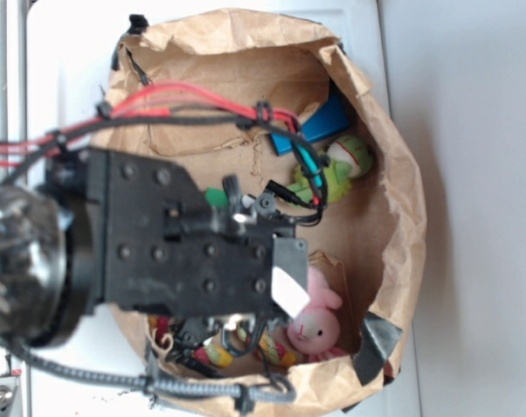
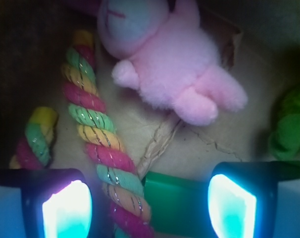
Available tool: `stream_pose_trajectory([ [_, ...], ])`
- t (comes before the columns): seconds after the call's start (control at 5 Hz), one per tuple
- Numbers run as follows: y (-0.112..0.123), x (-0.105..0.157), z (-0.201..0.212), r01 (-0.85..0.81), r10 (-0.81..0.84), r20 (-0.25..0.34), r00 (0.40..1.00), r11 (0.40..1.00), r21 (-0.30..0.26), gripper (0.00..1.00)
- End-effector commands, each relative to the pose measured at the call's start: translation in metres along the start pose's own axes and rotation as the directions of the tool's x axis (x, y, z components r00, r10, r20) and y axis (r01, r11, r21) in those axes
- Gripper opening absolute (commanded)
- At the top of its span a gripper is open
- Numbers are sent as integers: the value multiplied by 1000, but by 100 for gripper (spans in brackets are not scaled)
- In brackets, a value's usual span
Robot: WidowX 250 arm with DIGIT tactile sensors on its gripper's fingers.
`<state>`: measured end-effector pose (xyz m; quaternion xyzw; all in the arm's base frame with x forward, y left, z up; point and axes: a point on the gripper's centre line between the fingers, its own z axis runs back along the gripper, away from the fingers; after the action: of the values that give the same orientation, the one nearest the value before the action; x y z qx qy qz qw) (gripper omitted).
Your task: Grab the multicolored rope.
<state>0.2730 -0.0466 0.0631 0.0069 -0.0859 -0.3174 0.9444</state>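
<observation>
Brown paper walls of the bag [image 1: 393, 217] hem me in on the white surface [image 1: 471, 130]. Below me, the rope [image 2: 103, 148] runs slantwise between my fingers, its other end [image 2: 35, 136] off to the side. My claw [image 2: 149, 206] hangs spread apart, holding nothing. The rope sits off-centre, nearer one finger, so closing could pinch only its edge. The green block [image 2: 177, 206] touching it might get caught too, and the pink bunny [image 2: 175, 74] lies near.
</observation>
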Motion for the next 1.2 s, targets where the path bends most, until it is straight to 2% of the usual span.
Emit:
stream_pose_trajectory([
  [0.0, -14, 12, -6, 51, -51, 3, 999, 998, 22, 100],
  [0.6, -29, 17, -24, 96, -95, -13, 995, 995, 40, 100],
  [1.0, -34, 18, -29, 103, -103, -1, 995, 993, 51, 100],
])
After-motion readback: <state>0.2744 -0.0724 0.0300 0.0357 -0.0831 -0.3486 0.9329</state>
